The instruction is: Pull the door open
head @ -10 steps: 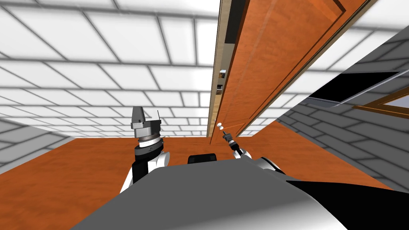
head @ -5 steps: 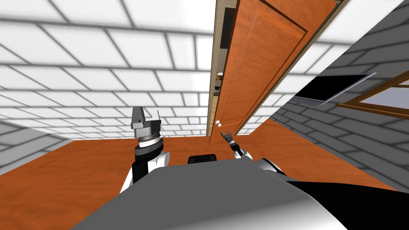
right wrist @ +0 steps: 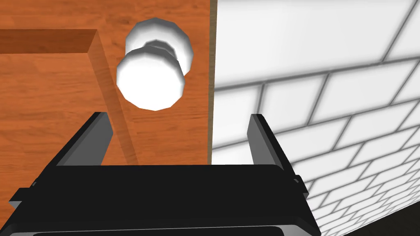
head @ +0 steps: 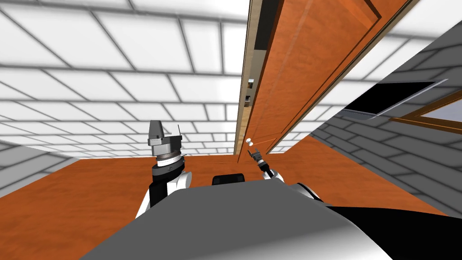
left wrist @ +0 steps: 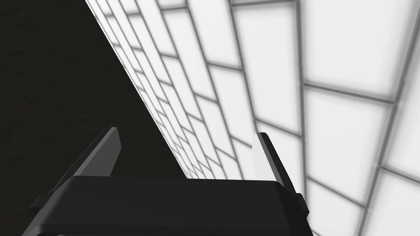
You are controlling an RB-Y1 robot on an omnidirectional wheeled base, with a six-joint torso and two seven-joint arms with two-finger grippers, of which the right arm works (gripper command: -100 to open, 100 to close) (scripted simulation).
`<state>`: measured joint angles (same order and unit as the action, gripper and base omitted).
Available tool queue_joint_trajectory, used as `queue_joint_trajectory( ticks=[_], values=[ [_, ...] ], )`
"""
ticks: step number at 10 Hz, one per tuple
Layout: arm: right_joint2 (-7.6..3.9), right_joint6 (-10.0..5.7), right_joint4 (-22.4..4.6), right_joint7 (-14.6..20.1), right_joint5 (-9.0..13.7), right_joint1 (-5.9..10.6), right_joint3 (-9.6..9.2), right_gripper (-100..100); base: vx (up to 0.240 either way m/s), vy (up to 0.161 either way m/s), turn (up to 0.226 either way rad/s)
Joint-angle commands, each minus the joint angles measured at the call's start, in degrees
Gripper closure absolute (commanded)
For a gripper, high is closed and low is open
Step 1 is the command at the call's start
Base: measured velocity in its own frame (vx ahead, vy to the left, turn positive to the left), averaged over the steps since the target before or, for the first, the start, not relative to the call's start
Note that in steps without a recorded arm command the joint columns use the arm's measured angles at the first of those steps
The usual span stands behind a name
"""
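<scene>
The door (head: 288, 76) is a warm orange-brown with wood grain, and its knob (right wrist: 149, 82) is plain white. The tiled wall (head: 113, 90) beside it is white, lined in grey; the brick wall (head: 406, 158) is grey. The floor (head: 81, 198) is orange-brown too. The right gripper (right wrist: 180, 121) is black with grey fingers (right wrist: 92, 139).

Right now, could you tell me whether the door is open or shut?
Partly open: a gap between the door and its frame shows the room beyond.
</scene>
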<state>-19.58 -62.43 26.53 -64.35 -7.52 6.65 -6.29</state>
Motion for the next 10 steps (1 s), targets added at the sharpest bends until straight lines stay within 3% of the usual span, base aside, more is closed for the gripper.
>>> queue_joint_trajectory(
  ticks=[1,2,8,9,10],
  values=[
    [0.84,0.60,1.9,0.5,-2.1,-1.18,1.61,-100,0.073,0.032,-0.001],
    [0.84,0.60,1.9,0.5,-2.1,-1.18,1.61,-100,0.047,0.016,0.001],
    [4.50,3.03,10.1,2.7,-11.5,-6.06,8.61,-100,0.085,0.013,-0.004],
    [4.50,3.03,10.1,2.7,-11.5,-6.06,8.61,-100,0.073,-0.005,-0.009],
    [5.10,3.43,11.5,3.1,-13.1,-6.86,9.77,-100,0.053,-0.012,-0.005]
  ],
)
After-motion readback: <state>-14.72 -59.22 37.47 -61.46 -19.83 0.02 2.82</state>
